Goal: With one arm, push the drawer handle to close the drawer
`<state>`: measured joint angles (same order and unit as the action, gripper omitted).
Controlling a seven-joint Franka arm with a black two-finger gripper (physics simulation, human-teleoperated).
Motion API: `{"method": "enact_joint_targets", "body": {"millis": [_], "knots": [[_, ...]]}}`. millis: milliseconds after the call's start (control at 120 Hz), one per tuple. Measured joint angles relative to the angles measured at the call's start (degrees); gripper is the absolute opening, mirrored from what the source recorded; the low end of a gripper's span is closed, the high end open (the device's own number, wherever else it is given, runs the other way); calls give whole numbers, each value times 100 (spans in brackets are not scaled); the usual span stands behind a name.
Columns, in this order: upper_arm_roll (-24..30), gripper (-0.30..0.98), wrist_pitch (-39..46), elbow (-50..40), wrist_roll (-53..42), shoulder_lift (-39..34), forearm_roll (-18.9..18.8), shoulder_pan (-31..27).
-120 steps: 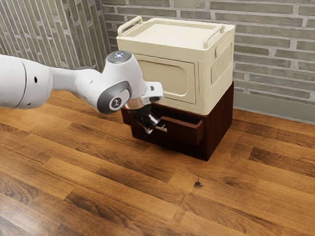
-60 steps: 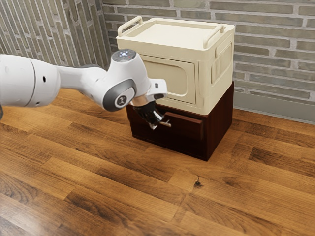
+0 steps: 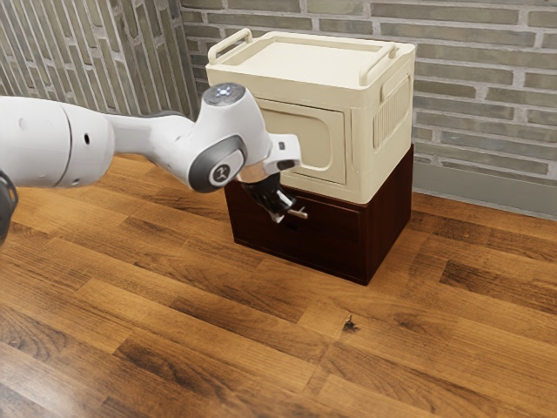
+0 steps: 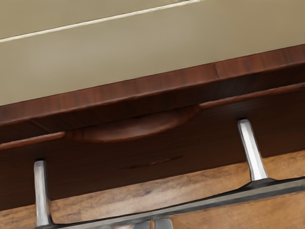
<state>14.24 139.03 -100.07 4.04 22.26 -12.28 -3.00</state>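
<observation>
In the exterior view my gripper [image 3: 278, 217] is at the front of the dark red-brown drawer [image 3: 329, 237], beside its small handle [image 3: 298, 213]. The drawer front looks flush with the cabinet body around it. In the wrist view the drawer front [image 4: 214, 136] has a curved lip at its top, just below the cabinet's edge. The metal handle [image 4: 253, 155] stands out from it on two posts joined by a bar. My gripper [image 4: 152, 223] is at the middle of that bar, its two grey tips close together and shut, partly cut off by the picture's lower edge.
A cream storage box [image 3: 305, 74] with two raised side handles stands on the brown cabinet [image 3: 391, 213]. Behind it is a brick wall [image 3: 487, 96]. Wooden floor [image 3: 235, 331] spreads in front of the cabinet.
The drawer, standing out from the cabinet a second ago, has slid inward until its front looks flush. My hand has moved with it, toward the exterior view's right and slightly up.
</observation>
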Motion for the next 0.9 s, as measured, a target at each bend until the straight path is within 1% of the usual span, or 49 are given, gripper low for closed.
{"method": "enact_joint_targets", "body": {"millis": [283, 308, 350, 383, 408, 458, 525, 583, 658, 742, 817, 900], "knots": [[-6, -9, -12, 36, -9, 5, 36, 18], [-5, -7, -43, -17, -25, -91, 76, 17], [0, -9, -161, -173, -10, -355, 93, 18], [6, -9, -350, -451, 14, -787, 193, 55], [11, -9, -523, -641, 32, -1112, 335, 83], [49, 2, -884, -1144, 74, -1884, 723, 100], [122, 17, -1414, -1802, 177, -2960, 1125, 107], [130, 29, -2043, -1919, 265, -3468, 1410, 82], [116, 41, -2800, -1773, 366, -3614, 1664, 23], [135, 50, -3474, -1556, 468, -3614, 1846, -2], [148, 55, -3882, -1405, 547, -3509, 1890, -2], [159, 60, -4150, -1362, 610, -3428, 1878, 15]]}}
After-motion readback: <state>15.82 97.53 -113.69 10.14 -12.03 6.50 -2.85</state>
